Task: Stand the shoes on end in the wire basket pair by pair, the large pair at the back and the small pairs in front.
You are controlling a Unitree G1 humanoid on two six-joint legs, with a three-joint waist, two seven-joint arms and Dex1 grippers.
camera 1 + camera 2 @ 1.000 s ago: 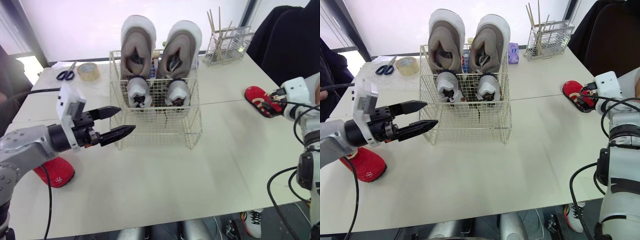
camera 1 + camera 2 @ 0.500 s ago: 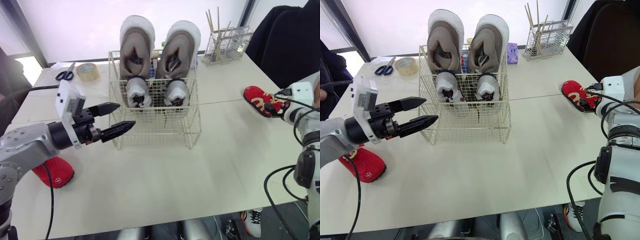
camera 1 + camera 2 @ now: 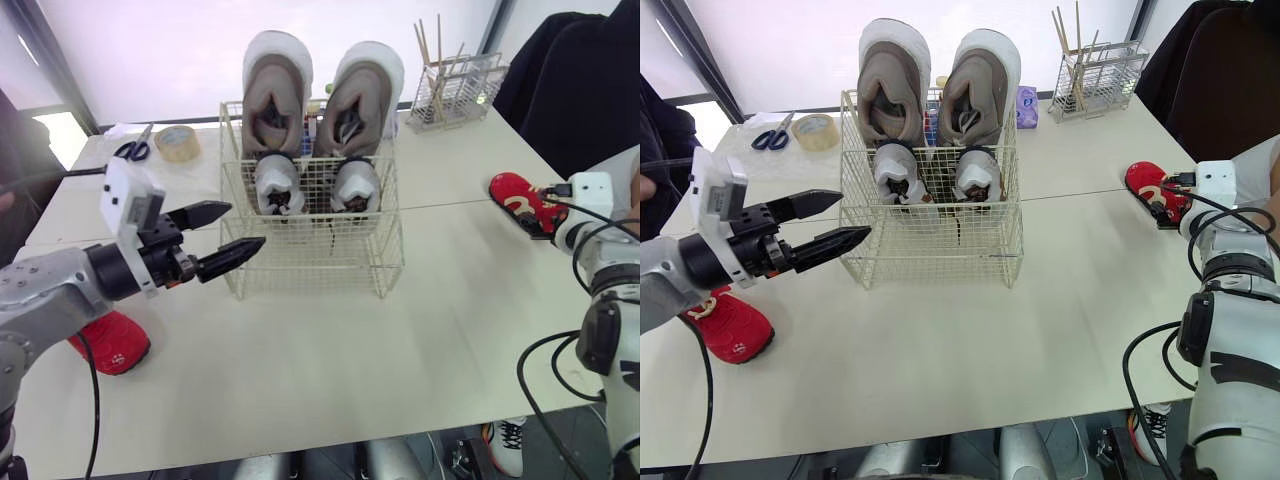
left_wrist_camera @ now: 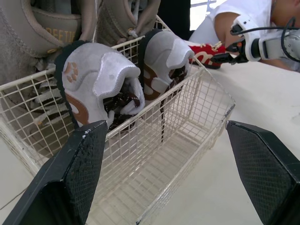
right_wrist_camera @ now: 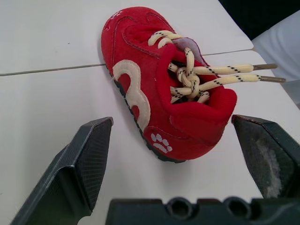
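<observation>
The wire basket (image 3: 312, 252) stands mid-table. At its back a large tan pair (image 3: 277, 95) stands on end, with a small grey-and-white pair (image 3: 278, 186) in front of it. My left gripper (image 3: 228, 236) is open, its fingers level beside the basket's left front corner; the left wrist view looks into the basket's free front part (image 4: 178, 154). One small red shoe (image 3: 518, 198) lies on the table at the far right. My right gripper (image 5: 172, 123) is open just behind that red shoe (image 5: 159, 103), one finger on each side, not touching. A second red shoe (image 3: 110, 345) lies under my left arm.
Scissors (image 3: 130, 150) and a tape roll (image 3: 178, 142) lie at the back left. A wire rack of sticks (image 3: 455, 85) and a small purple box (image 3: 1026, 105) stand at the back right. A person in white clothes (image 3: 570, 80) sits beyond the right corner.
My left gripper has drawn back slightly to the left and risen a little, still open. The right gripper has sunk a touch at the red shoe.
</observation>
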